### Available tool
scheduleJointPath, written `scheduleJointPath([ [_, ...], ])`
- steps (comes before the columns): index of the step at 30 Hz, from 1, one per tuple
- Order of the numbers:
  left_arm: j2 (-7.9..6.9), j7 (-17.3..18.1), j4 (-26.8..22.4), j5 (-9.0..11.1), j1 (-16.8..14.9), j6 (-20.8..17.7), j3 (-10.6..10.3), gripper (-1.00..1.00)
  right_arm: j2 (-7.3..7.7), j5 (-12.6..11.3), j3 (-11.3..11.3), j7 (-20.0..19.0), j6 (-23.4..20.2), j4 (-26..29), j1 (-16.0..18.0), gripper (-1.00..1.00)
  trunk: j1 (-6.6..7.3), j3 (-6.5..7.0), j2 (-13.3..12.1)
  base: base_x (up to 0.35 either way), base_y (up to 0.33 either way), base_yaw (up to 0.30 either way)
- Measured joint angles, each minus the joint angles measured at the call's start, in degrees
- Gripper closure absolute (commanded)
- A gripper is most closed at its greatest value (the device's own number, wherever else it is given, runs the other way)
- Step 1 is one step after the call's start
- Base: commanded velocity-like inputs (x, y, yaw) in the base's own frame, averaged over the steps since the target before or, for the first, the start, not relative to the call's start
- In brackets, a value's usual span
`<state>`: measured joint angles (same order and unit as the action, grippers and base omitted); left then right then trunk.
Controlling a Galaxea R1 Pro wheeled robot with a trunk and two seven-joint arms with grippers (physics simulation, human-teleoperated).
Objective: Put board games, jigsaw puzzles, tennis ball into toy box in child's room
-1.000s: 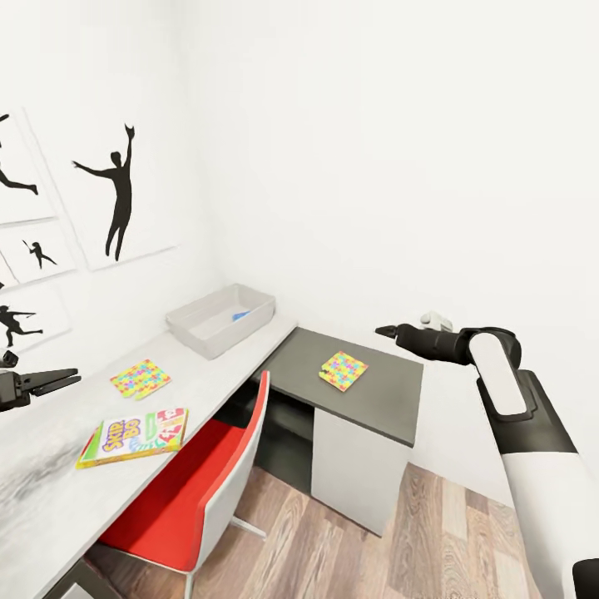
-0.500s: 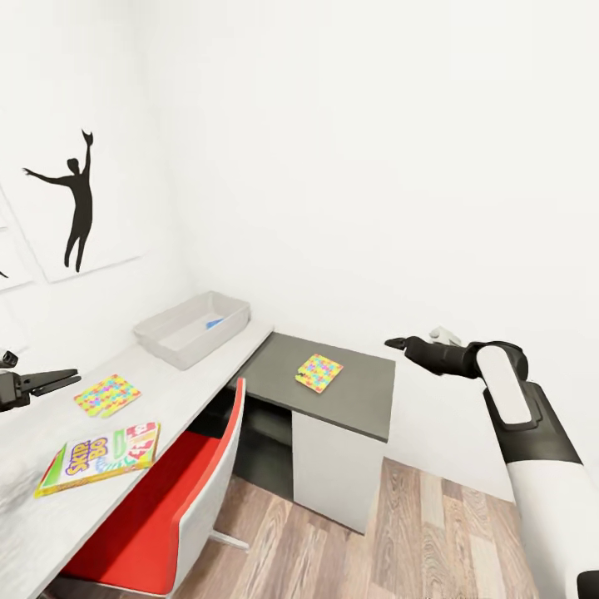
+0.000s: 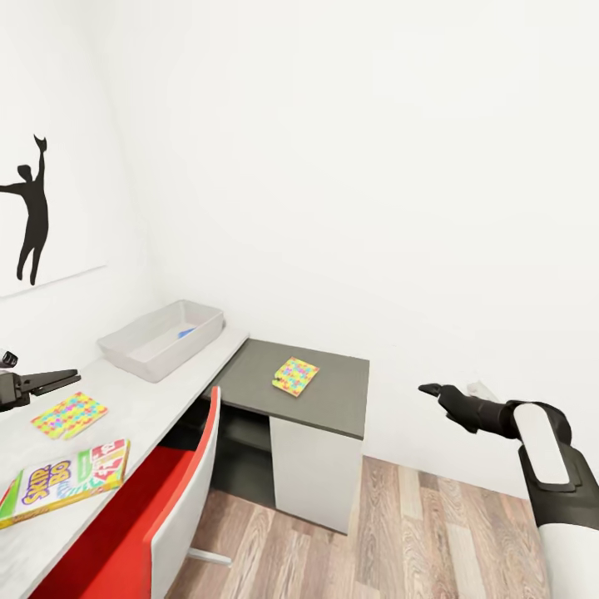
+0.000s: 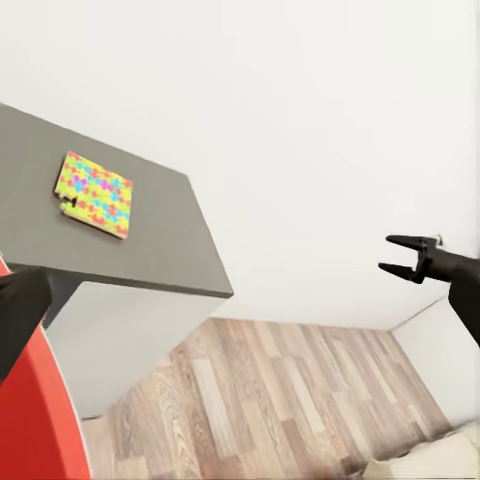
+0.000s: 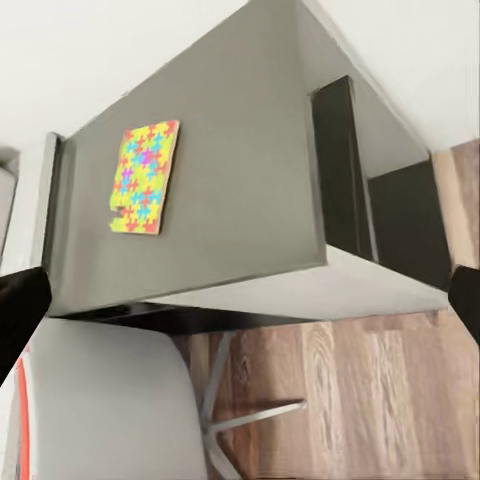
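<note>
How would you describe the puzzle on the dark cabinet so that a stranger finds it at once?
Find the long pale table along the wall; a lower dark grey cabinet adjoins its end. The jigsaw puzzle lies alone there, a thin multicolour square, unlike its twin on the pale table.

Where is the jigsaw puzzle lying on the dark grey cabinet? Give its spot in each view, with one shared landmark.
Head view: jigsaw puzzle near the middle, on the dark grey cabinet.
Left wrist view: puzzle at upper left.
Right wrist view: puzzle left of centre, upper half.
Shared landmark: the cabinet top beneath it.
</note>
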<state>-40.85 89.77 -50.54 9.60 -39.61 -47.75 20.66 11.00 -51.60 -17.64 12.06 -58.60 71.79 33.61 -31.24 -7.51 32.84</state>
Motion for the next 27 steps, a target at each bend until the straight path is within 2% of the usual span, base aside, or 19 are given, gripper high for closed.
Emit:
scheduleJointPath([
  [5,0.0,0.0,0.0,0.0,0.0,0.0,0.0,-1.0,0.0,0.0,-2.2,0.0,2.5,0.0,-5.3,-1.0,0.0,0.35,0.0,0.0,0.0,-0.221],
  [7,-0.01,0.0,0.0,0.0,0.0,0.0,0.0,-1.0,-0.09,0.0,-3.1,0.0,4.6,0.0,-8.6,-1.0,0.0,0.48,0.0,0.0,0.0,-0.233],
  [14,-0.03,0.0,0.0,-0.1,0.0,0.0,0.0,-1.0,-0.23,0.1,-3.8,-0.1,10.7,-1.8,-14.4,-1.0,0.0,0.83,0.0,0.0,0.0,-0.245],
  [18,-0.03,0.0,0.0,-0.1,0.0,0.0,0.0,-1.0,-0.57,0.3,-3.8,0.0,12.6,-3.9,-16.3,-1.0,0.0,0.91,0.0,0.0,0.0,-0.142],
  [21,-0.02,0.0,0.0,-0.1,0.0,0.1,0.0,-1.0,-0.76,1.8,-3.6,0.0,14.7,-6.7,-17.4,-1.0,0.0,0.93,0.0,0.0,0.0,-0.053],
  [27,-0.01,0.0,0.0,-0.1,0.0,0.1,0.0,-1.0,-0.86,5.6,-3.1,-0.5,17.0,-9.1,-20.2,-1.0,0.0,0.85,0.0,0.0,0.0,-0.019],
])
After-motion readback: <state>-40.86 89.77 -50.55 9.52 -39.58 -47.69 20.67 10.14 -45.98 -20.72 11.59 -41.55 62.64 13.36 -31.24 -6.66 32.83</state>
